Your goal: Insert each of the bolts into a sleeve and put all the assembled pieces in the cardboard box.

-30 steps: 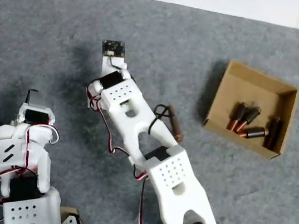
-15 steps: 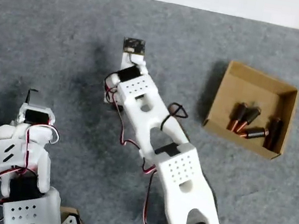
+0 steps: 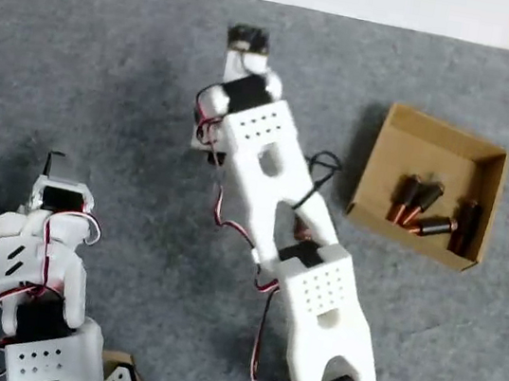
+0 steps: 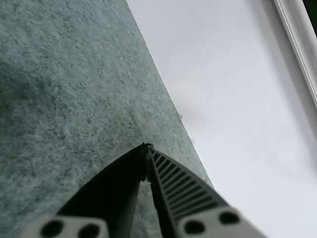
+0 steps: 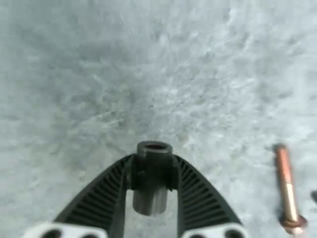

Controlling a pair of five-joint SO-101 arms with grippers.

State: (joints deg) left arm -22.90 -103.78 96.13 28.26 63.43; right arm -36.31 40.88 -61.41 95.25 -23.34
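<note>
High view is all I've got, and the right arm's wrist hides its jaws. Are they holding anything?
Observer: Yes, the right jaws are shut on a black sleeve.
Operator: Bolt in it yet?
Observer: No, its open end looks hollow; a copper bolt lies on the mat, apart from it.
Operator: And the left jaws?
Observer: Shut on nothing, above bare mat.
</note>
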